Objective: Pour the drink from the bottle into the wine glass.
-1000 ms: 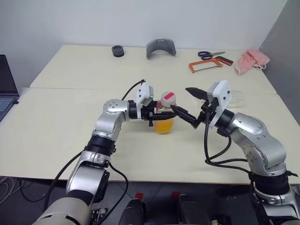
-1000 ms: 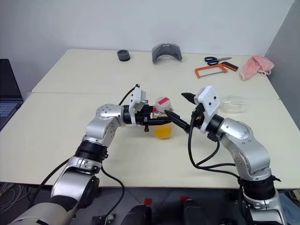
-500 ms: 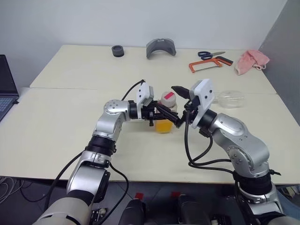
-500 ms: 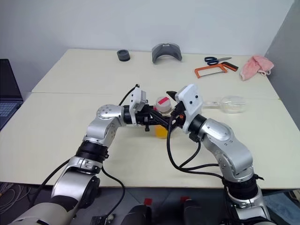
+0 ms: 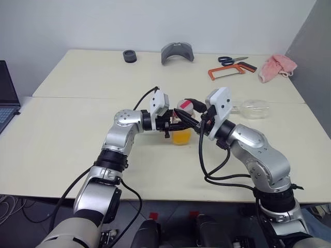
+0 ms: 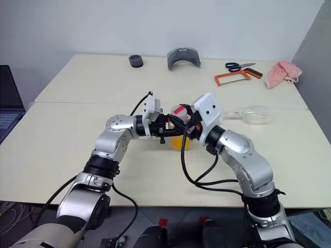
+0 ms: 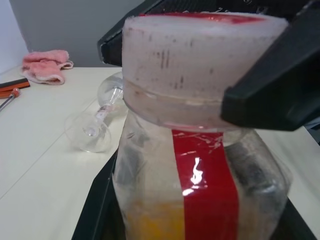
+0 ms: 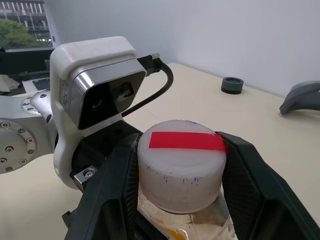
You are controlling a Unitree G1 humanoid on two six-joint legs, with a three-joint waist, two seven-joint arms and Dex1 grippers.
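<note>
Right gripper [image 8: 180,170] brackets the cap [image 8: 181,162], seemingly just touching; left gripper [image 5: 173,123] clamps the bottle [image 7: 200,185] upright over the table [image 5: 77,139]. Thin plastic: hold firmly, twist the cap only.

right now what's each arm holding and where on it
Left gripper clamps the bottle by its body. Right gripper has its jaws on either side of the cap.

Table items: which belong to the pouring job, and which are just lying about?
Belonging to the job:
- bottle holding the drink
- cap
- wine glass, on its side

Lying about:
- scissors
- orange hacksaw
- pink cloth
- grey curved part
- black ring
- laptop
</note>
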